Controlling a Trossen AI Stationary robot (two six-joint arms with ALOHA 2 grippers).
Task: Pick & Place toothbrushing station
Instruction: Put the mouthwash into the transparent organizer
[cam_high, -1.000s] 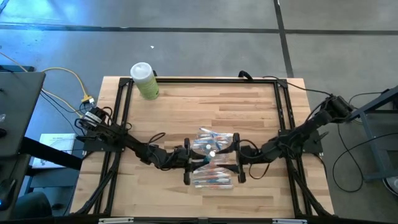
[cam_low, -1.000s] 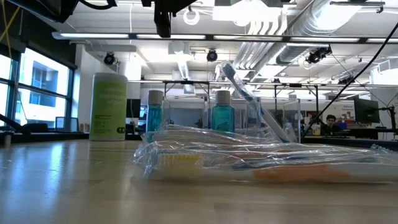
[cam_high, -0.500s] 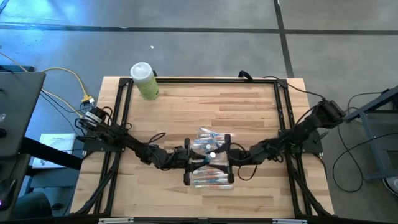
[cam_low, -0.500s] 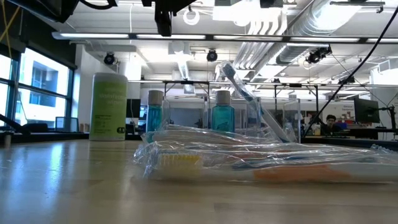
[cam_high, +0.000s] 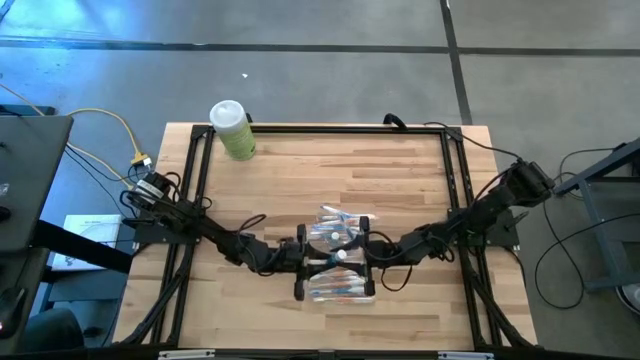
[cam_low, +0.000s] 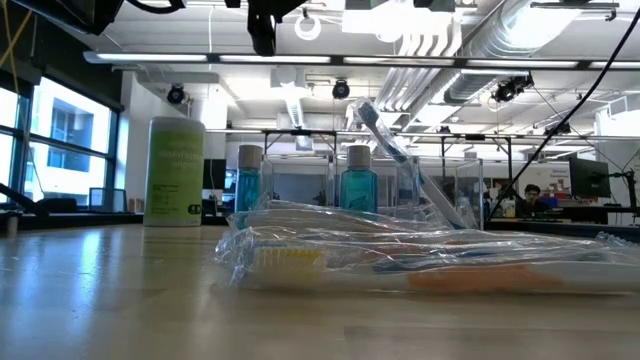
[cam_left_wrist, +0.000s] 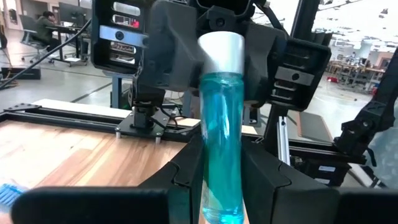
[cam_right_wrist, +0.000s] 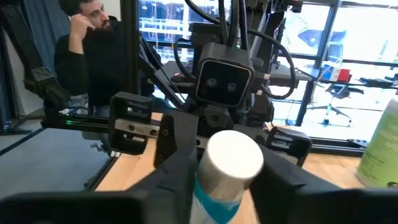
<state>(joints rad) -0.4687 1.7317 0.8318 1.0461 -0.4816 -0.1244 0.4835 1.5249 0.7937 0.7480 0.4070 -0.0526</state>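
A small blue tube (cam_left_wrist: 221, 137) with a round white cap (cam_right_wrist: 233, 158) hangs roughly upright above the table's near middle, between my left gripper (cam_high: 305, 265) and my right gripper (cam_high: 362, 255). Both are shut on it and point at each other. Below them a clear pack of toothbrushes (cam_high: 340, 290) lies flat on the table. Behind it is a clear holder (cam_high: 340, 222). In the low view two more blue tubes (cam_low: 248, 180) (cam_low: 358, 180) stand upright, and a toothbrush (cam_low: 400, 150) leans up behind the pack (cam_low: 420, 265). My left gripper pinches the tube's blue body (cam_left_wrist: 219, 186) between its two fingers, at the end away from the cap. The fingers come level from the table's left and lie across the tube, which is clear of the table. My right gripper pinches the tube's capped end (cam_right_wrist: 231, 163) between its two fingers (cam_left_wrist: 267, 59). It comes level from the table's right, across the tube, with the white cap facing mostly up.
A pale green bottle (cam_high: 232, 128) with a white cap stands at the table's far left corner. A black frame (cam_high: 330, 128) runs around the table's edges. A seated person (cam_right_wrist: 87, 56) shows beyond the table in the right wrist view.
My right gripper has moved toward the table's left, up to the tube, and its fingers have shut on the capped end. The tube has stayed where it was.
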